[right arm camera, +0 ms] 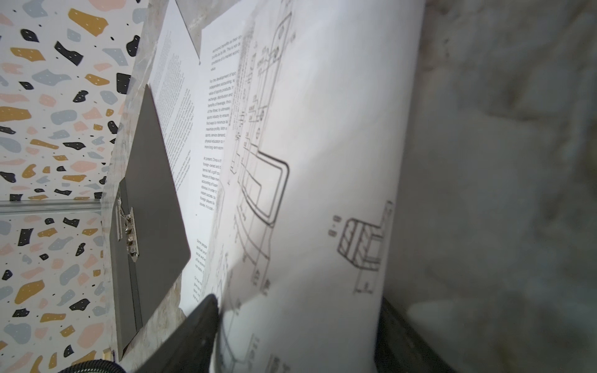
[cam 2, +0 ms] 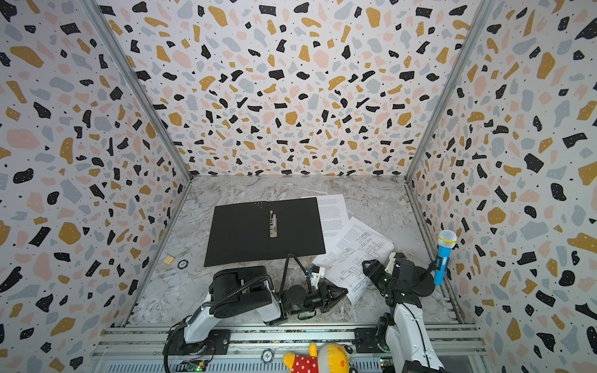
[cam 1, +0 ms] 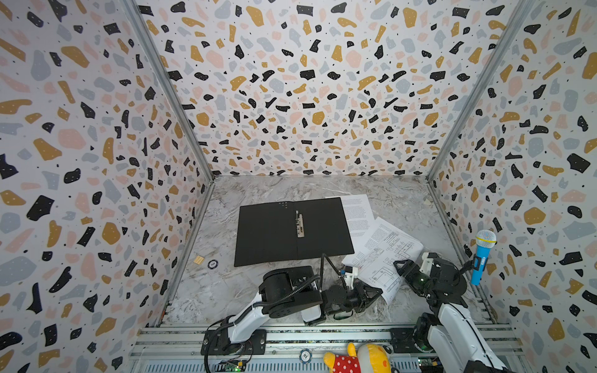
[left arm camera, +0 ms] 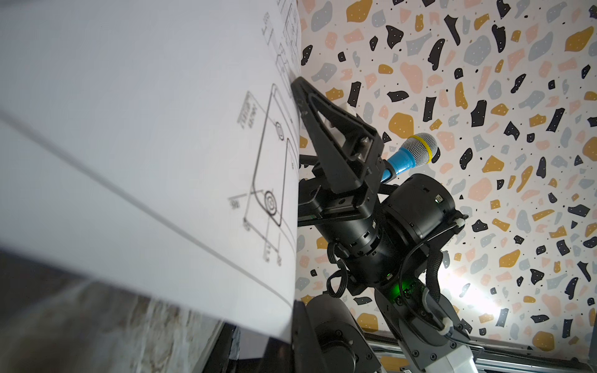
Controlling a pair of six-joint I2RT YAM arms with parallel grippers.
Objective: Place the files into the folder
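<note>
Plainly, the coming move turns on where the drawing sheet [cam 1: 386,252] lies from the folder [cam 1: 268,232]. In both top views the sheet sits to the folder's right, its long axis slanting from the tabletop's [cam 1: 200,290] near edge toward the right edge. The folder lies open and flat at the tabletop's middle, black inside up, with the metal clip [cam 1: 299,224] along its spine, so the sheet has to travel left and away. The left gripper [cam 1: 378,293] is pinched tight on the sheet's nearest corner, which curls up off the tabletop. The right gripper [cam 1: 399,265] sits at the sheet's right long edge, and the left arm is the nearer to the folder. Two text sheets [cam 1: 357,210] lie flat beyond, one tucked partly under the folder's right edge. From the left wrist, the sheet [left arm camera: 161,129] looks white, thin and bowed, with bold line drawings, and it runs down into the closed left jaws. One right finger [left arm camera: 323,129] touches its edge at the tip, while the other is hidden behind the paper. From the right wrist, that gripper's fingers [right arm camera: 200,329] stand wide apart with the sheet passing between them — parted, clamping nothing — and the folder [right arm camera: 151,181] shows past the text sheets.
</note>
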